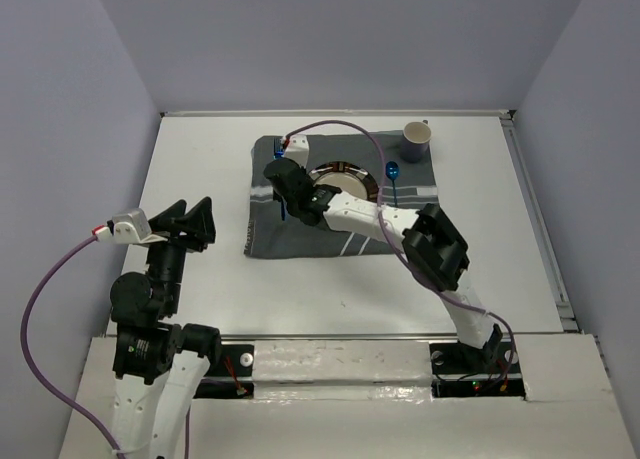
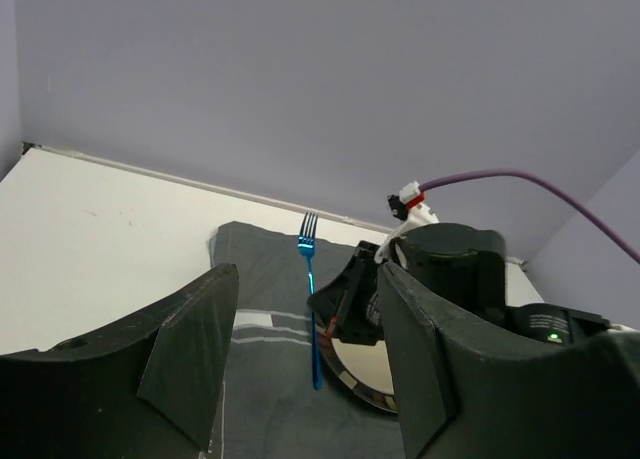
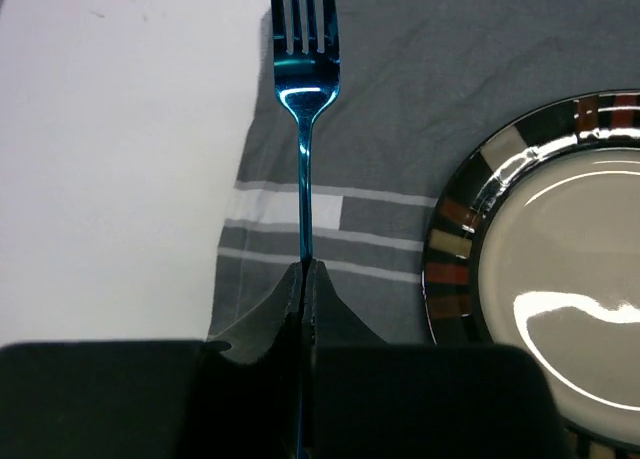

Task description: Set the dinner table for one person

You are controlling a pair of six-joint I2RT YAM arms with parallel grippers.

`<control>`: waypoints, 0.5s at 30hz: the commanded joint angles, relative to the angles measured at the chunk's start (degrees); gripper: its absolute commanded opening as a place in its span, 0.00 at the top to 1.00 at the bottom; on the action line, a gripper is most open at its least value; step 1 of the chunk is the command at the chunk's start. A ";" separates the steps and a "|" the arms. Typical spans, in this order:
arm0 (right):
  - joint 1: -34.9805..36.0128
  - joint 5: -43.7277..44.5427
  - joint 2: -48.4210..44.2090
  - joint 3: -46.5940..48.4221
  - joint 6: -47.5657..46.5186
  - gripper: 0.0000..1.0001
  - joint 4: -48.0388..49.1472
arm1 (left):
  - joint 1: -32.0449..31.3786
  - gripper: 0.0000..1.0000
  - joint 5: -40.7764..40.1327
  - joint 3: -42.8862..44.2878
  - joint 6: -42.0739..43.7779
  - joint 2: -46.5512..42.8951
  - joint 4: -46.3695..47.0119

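Note:
A blue fork (image 1: 279, 168) lies along the left part of a dark grey striped mat (image 1: 268, 235), just left of a plate (image 1: 352, 166) with a striped rim. My right gripper (image 1: 284, 194) is shut on the fork's handle. In the right wrist view the fingertips (image 3: 318, 279) pinch the handle and the fork (image 3: 303, 129) points away, tines far, with the plate (image 3: 450, 249) to its right. I cannot tell whether the fork touches the mat. My left gripper (image 1: 192, 219) is open and empty over the white dinner table (image 1: 200, 159), left of the mat. It faces the fork (image 2: 312, 299).
A blue spoon (image 1: 392, 173) lies on the mat right of the plate. A grey cup (image 1: 416, 139) stands at the mat's back right corner. The right arm's forearm crosses over the plate's near side. Walls close the table at back and sides.

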 commanded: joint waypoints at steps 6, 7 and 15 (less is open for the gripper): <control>-1.47 1.08 9.23 8.61 7.54 1.00 -4.98 | -1.34 0.32 0.69 -0.40 0.53 0.68 2.39; -1.48 0.29 9.58 8.71 7.90 1.00 -5.16 | -1.34 0.32 0.78 -0.40 0.53 0.77 2.39; -2.00 -1.21 12.40 10.11 8.61 1.00 -6.22 | -1.69 0.32 0.96 -0.40 0.35 0.59 2.39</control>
